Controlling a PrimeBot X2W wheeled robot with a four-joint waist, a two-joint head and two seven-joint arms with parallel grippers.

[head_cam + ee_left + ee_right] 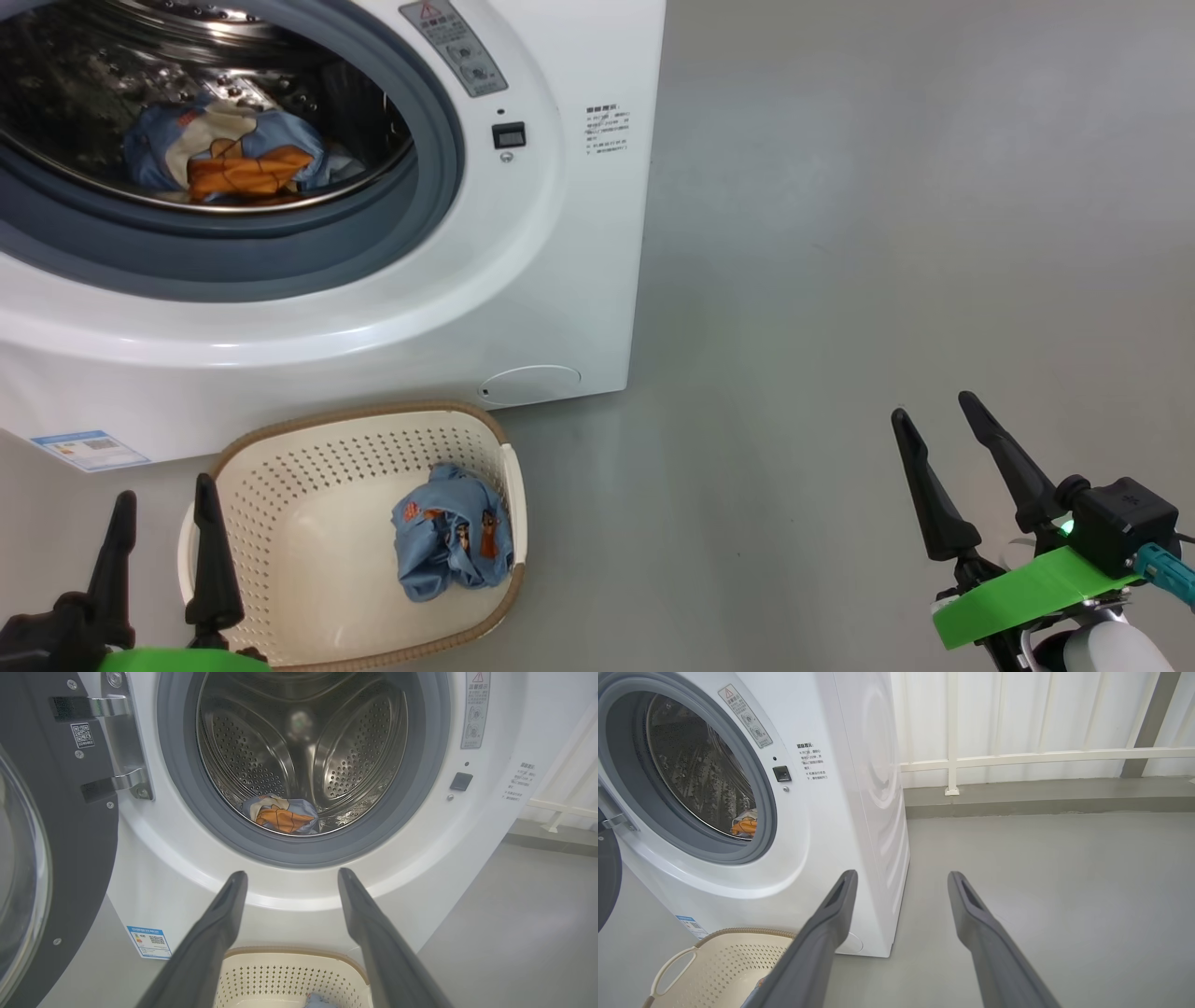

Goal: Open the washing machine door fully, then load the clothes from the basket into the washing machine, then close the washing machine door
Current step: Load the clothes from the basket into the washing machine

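The white washing machine stands with its round mouth uncovered. Its black-rimmed door is swung wide to the left on steel hinges. One light blue and orange garment lies at the front of the steel drum. A second crumpled blue garment rests at the right end of the cream basket, which sits on the floor before the machine. My left gripper hovers open over the basket's left rim, holding nothing. My right gripper is open and empty above the bare floor, far right of the basket.
Grey floor stretches to the right of the machine. A white railing and a low kerb run along the wall behind. A blue label sticker marks the machine's lower left corner.
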